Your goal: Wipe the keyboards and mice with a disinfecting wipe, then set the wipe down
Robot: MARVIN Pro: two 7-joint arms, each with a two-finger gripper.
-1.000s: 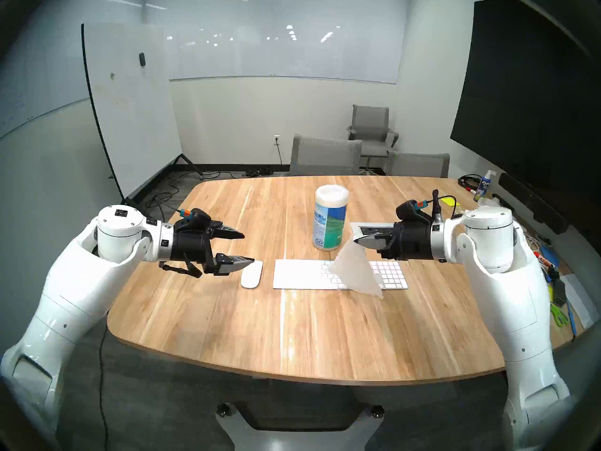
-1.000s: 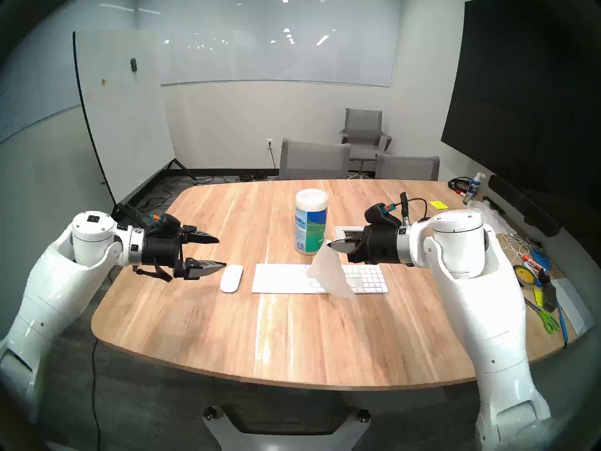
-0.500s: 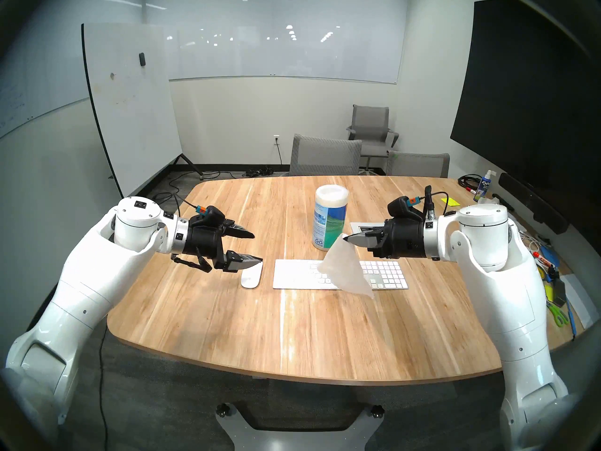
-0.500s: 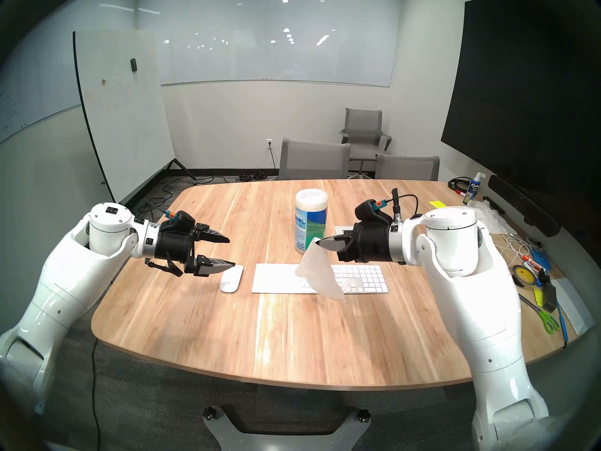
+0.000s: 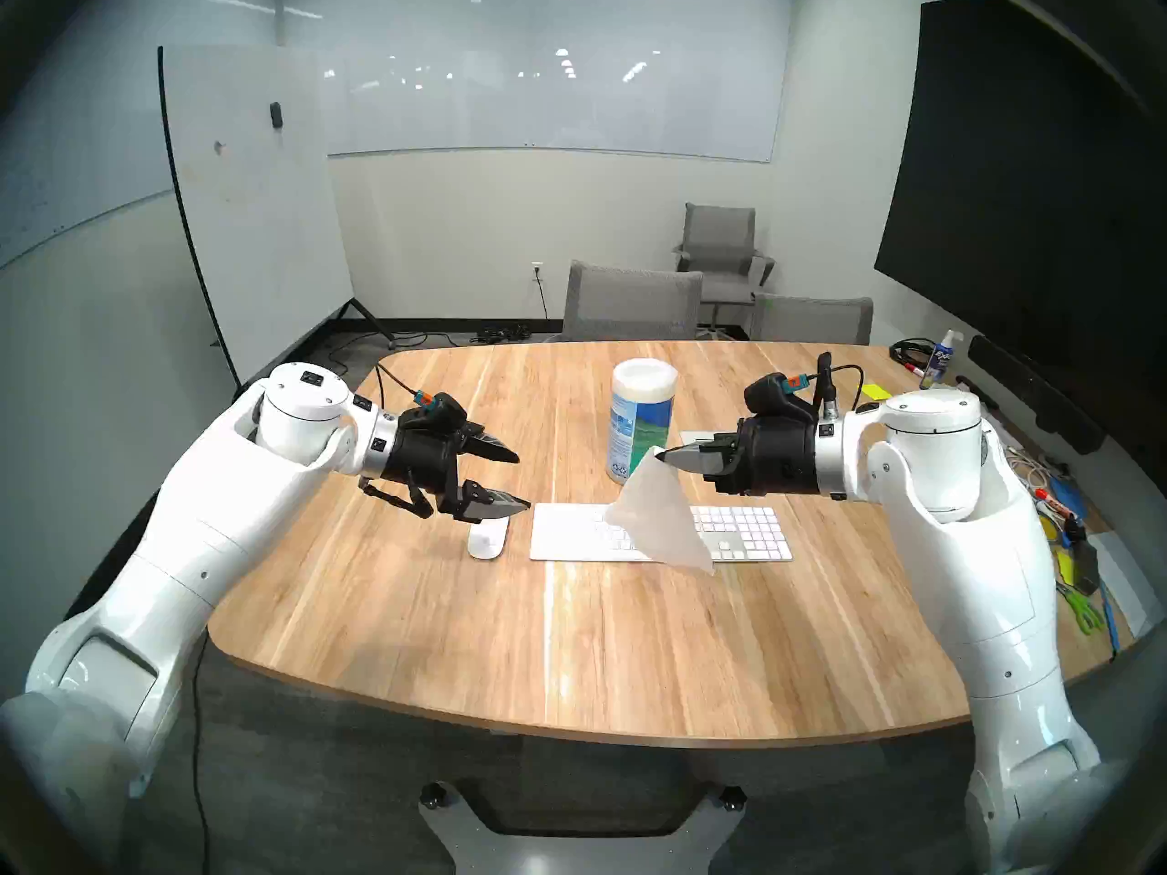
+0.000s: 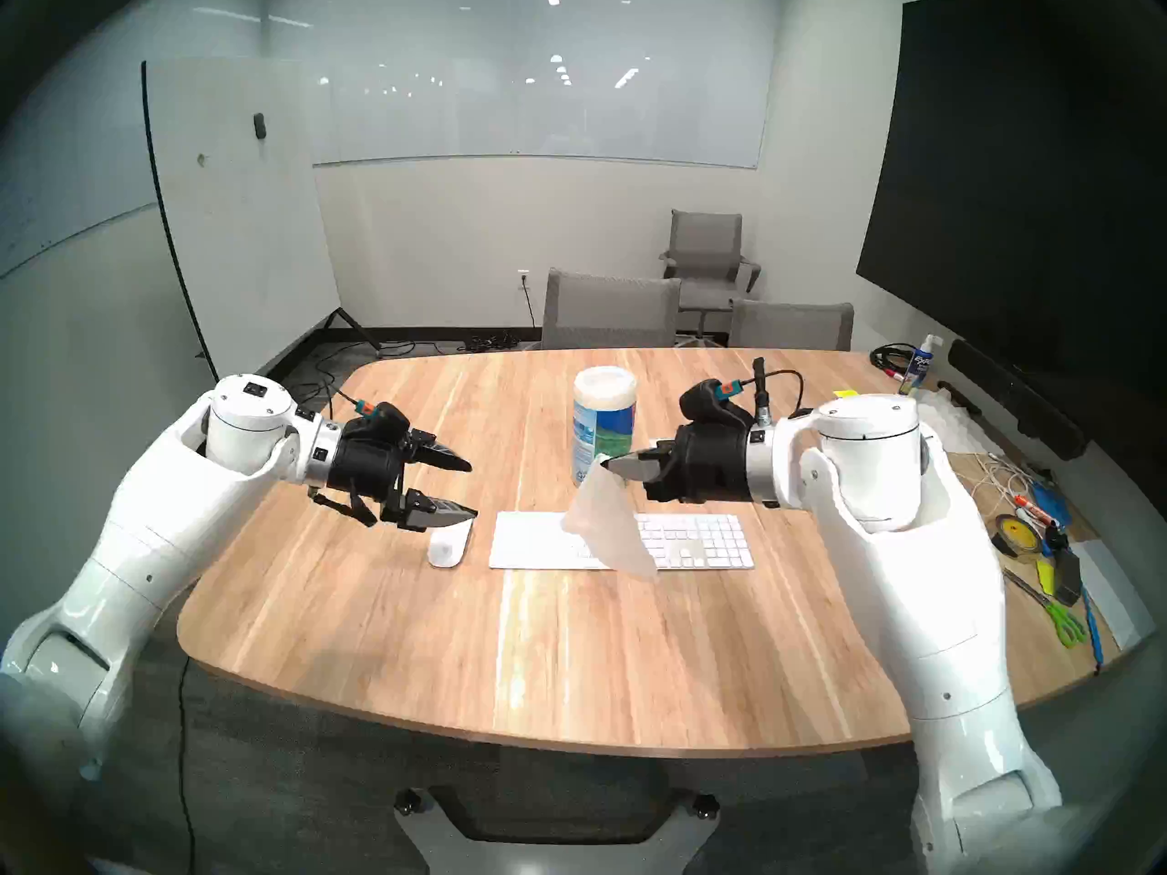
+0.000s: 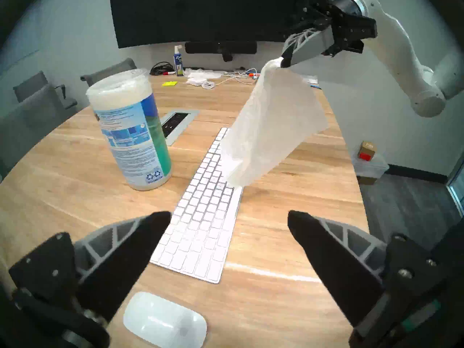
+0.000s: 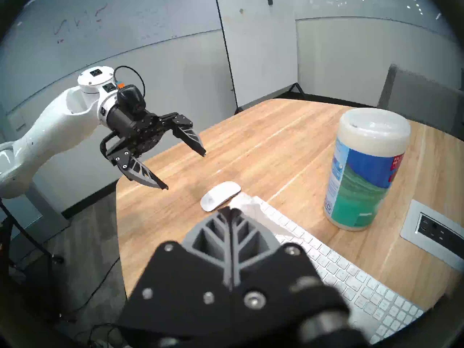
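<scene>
Wipe (image 5: 660, 514), thin white floppy cloth, hangs light from my pinched-tight right gripper (image 5: 661, 456) by one corner. My left gripper (image 5: 518, 481) is wide open, holding nothing.

Bright overhead light, glare streaking the table (image 5: 556, 608), dark fisheye corners.

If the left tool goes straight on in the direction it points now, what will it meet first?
Probably the wipe, which hangs from the shut right tool over the keyboard. The open left tool points along the keyboard toward it; depth is unclear, so it might pass beside it.
</scene>
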